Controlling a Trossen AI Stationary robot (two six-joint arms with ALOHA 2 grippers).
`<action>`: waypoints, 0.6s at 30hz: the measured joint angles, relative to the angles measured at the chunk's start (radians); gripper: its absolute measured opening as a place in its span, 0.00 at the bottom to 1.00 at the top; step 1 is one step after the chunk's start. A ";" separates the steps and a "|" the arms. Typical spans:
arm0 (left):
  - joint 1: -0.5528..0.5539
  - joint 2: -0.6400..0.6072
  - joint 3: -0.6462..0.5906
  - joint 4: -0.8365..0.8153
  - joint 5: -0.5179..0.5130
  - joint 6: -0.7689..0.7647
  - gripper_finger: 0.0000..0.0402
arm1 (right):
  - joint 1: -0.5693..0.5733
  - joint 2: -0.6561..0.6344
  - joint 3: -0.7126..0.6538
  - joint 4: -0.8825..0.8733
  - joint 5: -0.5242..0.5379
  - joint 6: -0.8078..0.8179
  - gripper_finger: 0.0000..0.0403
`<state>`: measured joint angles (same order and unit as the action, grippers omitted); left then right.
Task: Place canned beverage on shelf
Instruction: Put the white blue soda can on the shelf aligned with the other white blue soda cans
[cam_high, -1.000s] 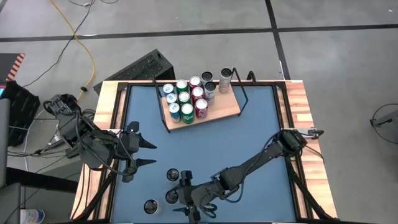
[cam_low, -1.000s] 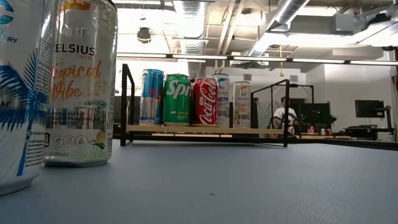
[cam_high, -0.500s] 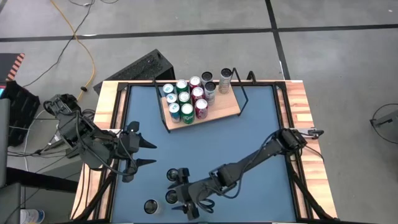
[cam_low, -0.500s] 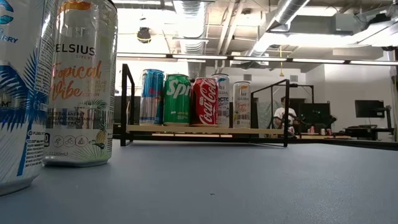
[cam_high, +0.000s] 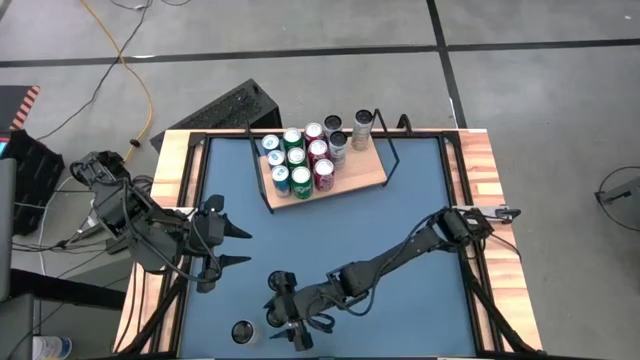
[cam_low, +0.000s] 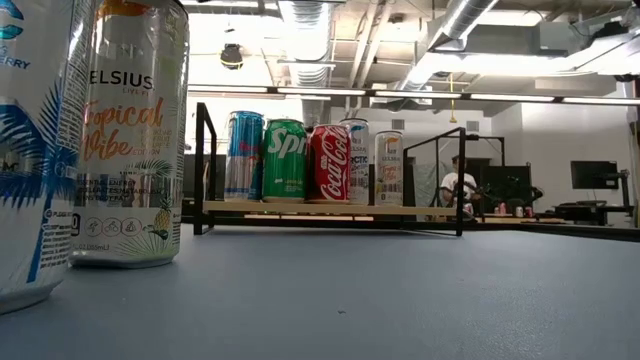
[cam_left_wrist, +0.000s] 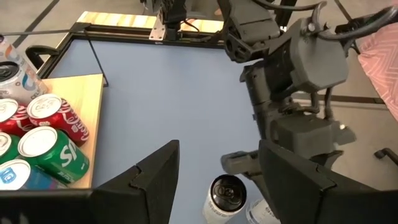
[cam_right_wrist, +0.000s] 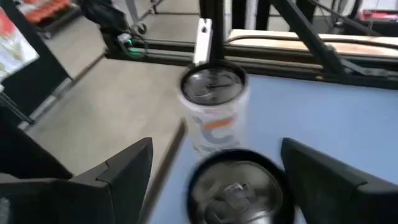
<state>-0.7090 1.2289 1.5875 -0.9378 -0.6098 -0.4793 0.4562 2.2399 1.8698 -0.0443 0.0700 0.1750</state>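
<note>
Right hand (cam_high: 283, 316), fingers spread apart, straddles the nearest can (cam_right_wrist: 234, 186) at six o'clock on the surface (cam_high: 400, 230); it should centre, then close gently.

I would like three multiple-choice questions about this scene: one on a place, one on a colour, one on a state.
1. Seen from above, where on the shelf do the cans stand?
A. all but its lower right corner
B. its right part
C. all over it

2. In the low view, the can between the blue can and the red can is:
A. yellow
B. green
C. black

3. The right gripper is:
A. open
B. shut on a can
C. out of view

Answers:
1 A: the board's lower right corner is bare.
2 B: the green can stands there.
3 A: its fingers stand apart on either side of a loose can.
</note>
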 joint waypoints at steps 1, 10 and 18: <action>0.000 0.000 0.000 0.000 0.000 0.000 0.51 | -0.002 0.000 0.000 -0.004 0.002 0.002 0.85; 0.000 0.000 0.000 -0.002 0.000 0.011 0.51 | -0.001 0.001 -0.001 -0.039 0.009 0.019 0.85; 0.000 0.000 0.000 -0.014 -0.005 0.027 0.51 | -0.001 0.001 -0.002 -0.035 0.015 0.012 0.85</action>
<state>-0.7090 1.2289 1.5875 -0.9520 -0.6147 -0.4526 0.4553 2.2414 1.8679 -0.0791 0.0847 0.1871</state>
